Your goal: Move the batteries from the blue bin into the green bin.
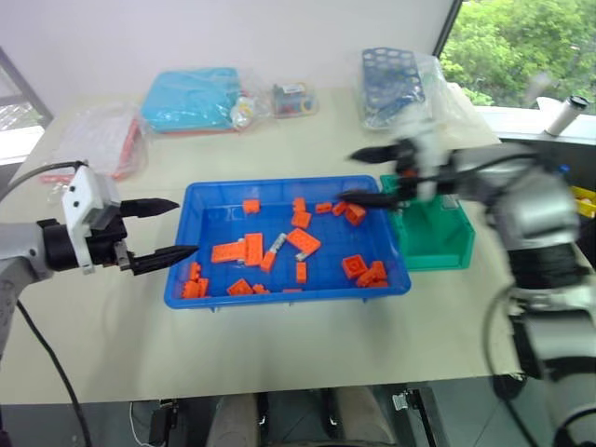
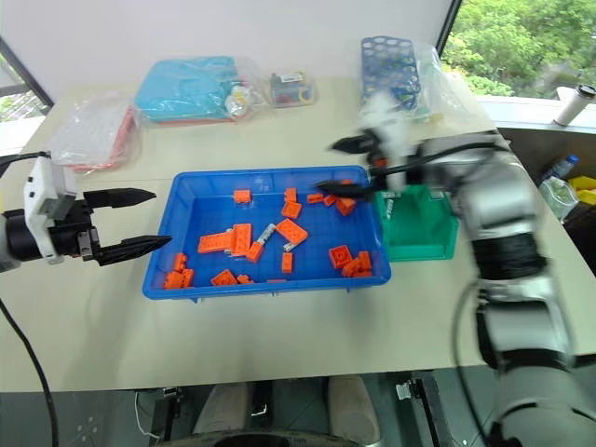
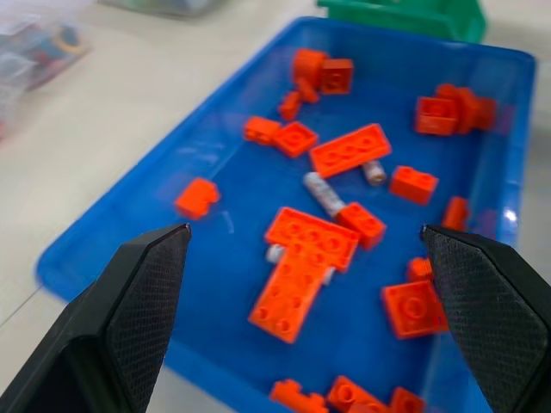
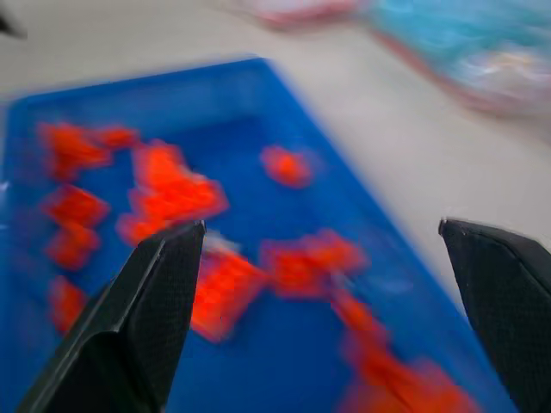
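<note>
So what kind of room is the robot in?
Probably a lab or office set up for robot practice: a plain table by a window, a blue bin of orange bricks, and bagged supplies along the back.

Bright colours on a pale beige table.
Blue bin strewn with orange bricks; among them silver-grey batteries. Beside the blue bin, a green bin. Beyond the blue bin, a turquoise pack and a dark-blue rack pierced with holes. Black fingers.
</note>
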`<state>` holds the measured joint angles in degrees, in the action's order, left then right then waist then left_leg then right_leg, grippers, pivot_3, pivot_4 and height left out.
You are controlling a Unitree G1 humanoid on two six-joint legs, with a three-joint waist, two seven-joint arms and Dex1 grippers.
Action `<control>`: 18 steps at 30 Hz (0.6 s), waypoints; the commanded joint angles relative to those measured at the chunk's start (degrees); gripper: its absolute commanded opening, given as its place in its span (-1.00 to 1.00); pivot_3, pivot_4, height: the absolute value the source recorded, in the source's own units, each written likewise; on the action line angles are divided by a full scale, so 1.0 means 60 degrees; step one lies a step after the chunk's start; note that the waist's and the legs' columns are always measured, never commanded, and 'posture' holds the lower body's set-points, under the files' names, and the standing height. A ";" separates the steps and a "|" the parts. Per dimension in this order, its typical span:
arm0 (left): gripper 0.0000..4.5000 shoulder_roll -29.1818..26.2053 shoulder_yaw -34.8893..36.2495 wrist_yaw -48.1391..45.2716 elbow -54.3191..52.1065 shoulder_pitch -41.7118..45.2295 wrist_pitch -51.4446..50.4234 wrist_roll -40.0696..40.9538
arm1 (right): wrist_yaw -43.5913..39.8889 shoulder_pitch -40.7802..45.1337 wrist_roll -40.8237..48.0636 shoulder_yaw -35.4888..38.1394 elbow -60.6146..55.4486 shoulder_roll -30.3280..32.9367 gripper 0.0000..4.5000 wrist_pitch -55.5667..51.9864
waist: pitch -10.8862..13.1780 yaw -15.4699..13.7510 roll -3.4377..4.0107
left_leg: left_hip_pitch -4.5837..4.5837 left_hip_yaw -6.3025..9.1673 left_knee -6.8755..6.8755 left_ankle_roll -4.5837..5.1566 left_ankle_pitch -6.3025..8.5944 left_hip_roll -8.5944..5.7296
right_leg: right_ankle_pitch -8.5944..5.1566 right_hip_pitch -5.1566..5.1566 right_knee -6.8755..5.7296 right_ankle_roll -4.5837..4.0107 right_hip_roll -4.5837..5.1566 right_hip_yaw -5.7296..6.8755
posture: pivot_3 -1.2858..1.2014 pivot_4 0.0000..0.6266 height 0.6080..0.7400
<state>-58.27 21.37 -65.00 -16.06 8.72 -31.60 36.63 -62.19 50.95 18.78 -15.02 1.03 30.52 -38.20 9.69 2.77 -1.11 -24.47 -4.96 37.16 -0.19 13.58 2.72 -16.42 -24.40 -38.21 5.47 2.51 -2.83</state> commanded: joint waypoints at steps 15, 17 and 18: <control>1.00 -0.0294 0.1532 -0.0521 -0.0905 -0.1654 -0.0177 0.0293 | 0.1312 0.1225 -0.2098 -0.2414 0.3554 -0.4091 0.99 0.0756 | -0.0009 -0.0036 -0.0029 | -0.0058 0.0020 0.0033 -0.0009 -0.0004 -0.0008 | 0.0004 -0.0018 0.0001 -0.0007 0.0024 0.0044 | 0.03 -0.52 0.99; 1.00 -0.0259 0.1595 -0.0464 -0.0977 -0.1740 -0.0182 0.0305 | 0.1367 0.1310 -0.2321 -0.2400 0.4183 -0.4238 0.99 0.1094 | -0.0009 -0.0029 -0.0029 | -0.0057 0.0021 0.0028 -0.0010 -0.0004 -0.0008 | 0.0004 -0.0021 0.0001 -0.0008 0.0023 0.0044 | 0.03 -0.52 0.99; 1.00 -0.0253 0.1618 -0.0443 -0.1008 -0.1775 -0.0186 0.0319 | 0.1362 0.1329 -0.2410 -0.2393 0.4417 -0.4295 0.99 0.1257 | -0.0009 -0.0026 -0.0029 | -0.0057 0.0021 0.0026 -0.0011 -0.0005 -0.0007 | 0.0004 -0.0021 0.0001 -0.0008 0.0023 0.0044 | 0.03 -0.52 0.99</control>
<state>-59.69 28.64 -68.06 -20.83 -1.79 -32.37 37.72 -54.19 57.36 5.21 -30.00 26.49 5.68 -32.94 9.64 2.62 -1.28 -24.82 -4.83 37.31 -0.26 13.55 2.68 -16.39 -24.53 -38.20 5.42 2.65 -2.56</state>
